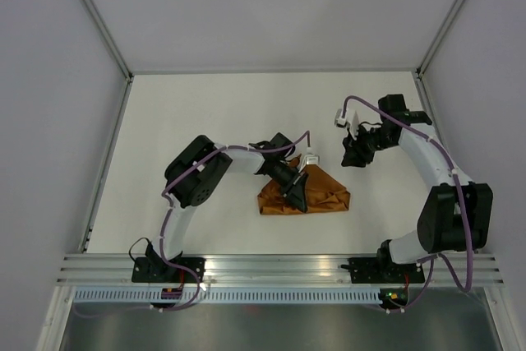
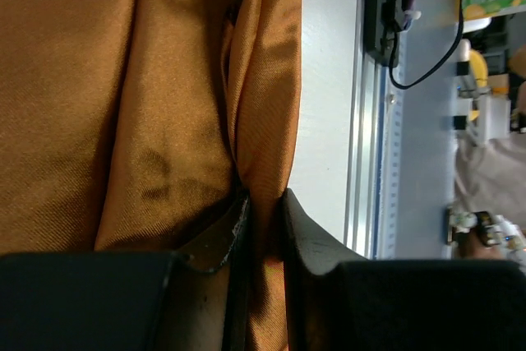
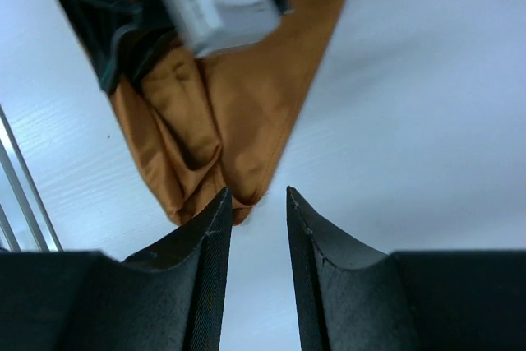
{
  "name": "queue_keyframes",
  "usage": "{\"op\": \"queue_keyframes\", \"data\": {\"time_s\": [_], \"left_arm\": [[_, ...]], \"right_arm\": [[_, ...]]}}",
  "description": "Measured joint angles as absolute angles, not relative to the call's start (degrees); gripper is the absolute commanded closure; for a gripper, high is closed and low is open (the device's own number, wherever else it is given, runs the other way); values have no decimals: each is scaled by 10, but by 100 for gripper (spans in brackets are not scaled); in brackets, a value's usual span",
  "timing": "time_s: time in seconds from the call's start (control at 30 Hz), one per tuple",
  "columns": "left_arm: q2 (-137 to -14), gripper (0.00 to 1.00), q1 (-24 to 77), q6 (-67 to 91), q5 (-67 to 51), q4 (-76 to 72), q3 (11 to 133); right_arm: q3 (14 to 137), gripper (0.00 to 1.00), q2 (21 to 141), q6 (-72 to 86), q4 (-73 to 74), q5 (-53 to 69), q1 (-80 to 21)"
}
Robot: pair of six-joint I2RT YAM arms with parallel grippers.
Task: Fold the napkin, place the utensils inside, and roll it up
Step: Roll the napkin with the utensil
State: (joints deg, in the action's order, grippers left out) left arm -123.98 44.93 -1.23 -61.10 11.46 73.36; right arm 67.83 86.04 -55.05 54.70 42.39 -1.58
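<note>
The rust-brown napkin lies bunched in a rough triangle near the middle of the table. It fills the left wrist view and shows in the right wrist view. My left gripper is over the napkin and shut on a fold of its cloth. My right gripper hovers to the right of the napkin, open and empty. The fork is not in view.
The white table is bounded by grey walls and a metal rail along the near edge. The table's near edge and rail show in the left wrist view.
</note>
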Motion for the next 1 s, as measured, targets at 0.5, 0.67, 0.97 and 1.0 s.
{"op": "queue_keyframes", "data": {"time_s": [0.5, 0.67, 0.97, 1.0], "left_arm": [[-1259, 98, 421, 83, -669, 10, 689], [-1259, 98, 419, 100, -675, -24, 676], [-1259, 98, 418, 122, -679, -59, 663], [-1259, 98, 417, 124, -679, -62, 662]], "right_arm": [[503, 59, 746, -609, 531, 383, -209], [455, 57, 751, -592, 473, 360, -254], [371, 57, 745, -540, 329, 289, -357], [365, 57, 744, -533, 315, 280, -364]]}}
